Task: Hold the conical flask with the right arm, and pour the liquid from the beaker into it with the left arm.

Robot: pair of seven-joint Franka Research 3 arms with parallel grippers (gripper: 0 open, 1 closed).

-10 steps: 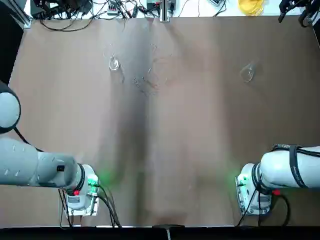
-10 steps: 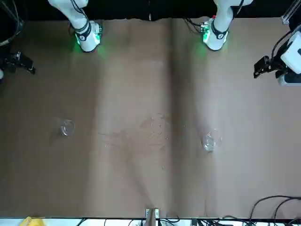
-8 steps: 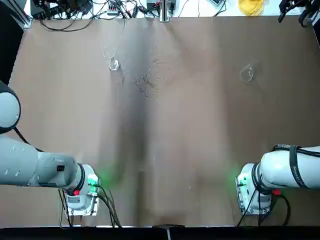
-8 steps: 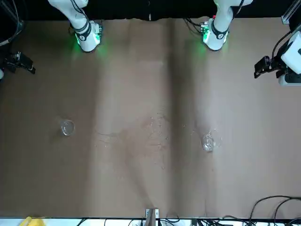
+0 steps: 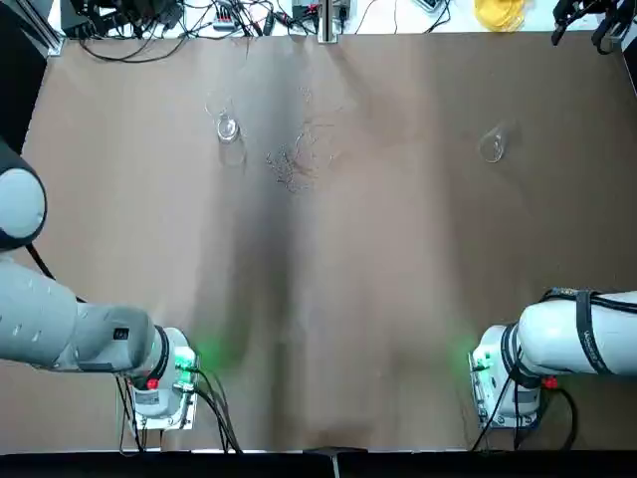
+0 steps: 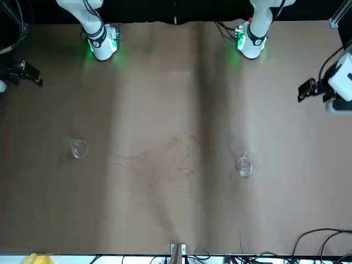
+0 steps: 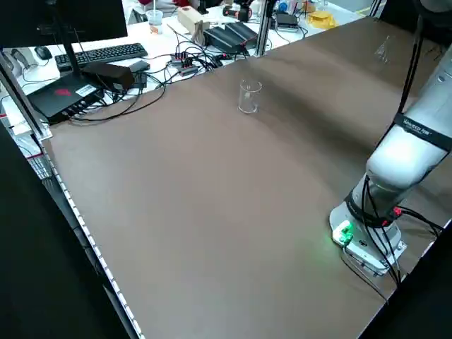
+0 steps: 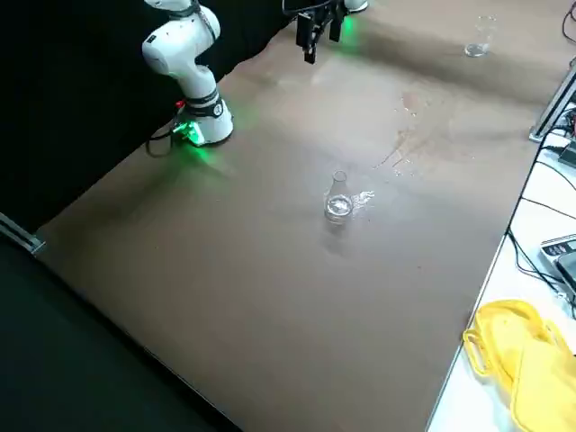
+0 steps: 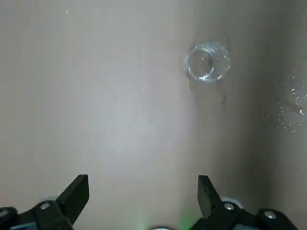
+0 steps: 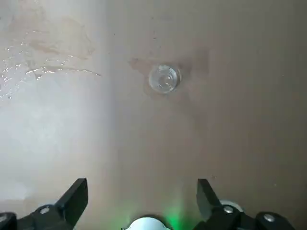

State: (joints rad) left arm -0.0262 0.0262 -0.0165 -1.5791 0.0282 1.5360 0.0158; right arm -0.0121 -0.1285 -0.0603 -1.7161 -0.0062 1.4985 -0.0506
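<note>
The beaker point(image 5: 227, 127) stands upright at the table's far left, a clear straight-sided glass point(image 7: 248, 97). At the far right stands the conical flask point(image 5: 492, 147), narrow neck up point(image 8: 338, 200). My left gripper point(image 9: 142, 191) hangs open high above the table, well short of the beaker point(image 9: 207, 63), with nothing between its fingers. It shows at the picture's edge in the front view point(image 6: 309, 89). My right gripper point(image 10: 142, 192) is open too, high over the table and short of the flask point(image 10: 164, 78). Both arms' bases sit at the near edge.
Wet splash marks point(image 5: 297, 161) spread over the middle of the table between the two glasses. Cables point(image 5: 149, 22) and a yellow object point(image 5: 498, 12) lie beyond the far edge. A keyboard point(image 7: 99, 53) and boxes sit on a side desk.
My left arm has shifted slightly, its gripper drifting towards the far side of the table. Both glasses and the right arm stay put.
</note>
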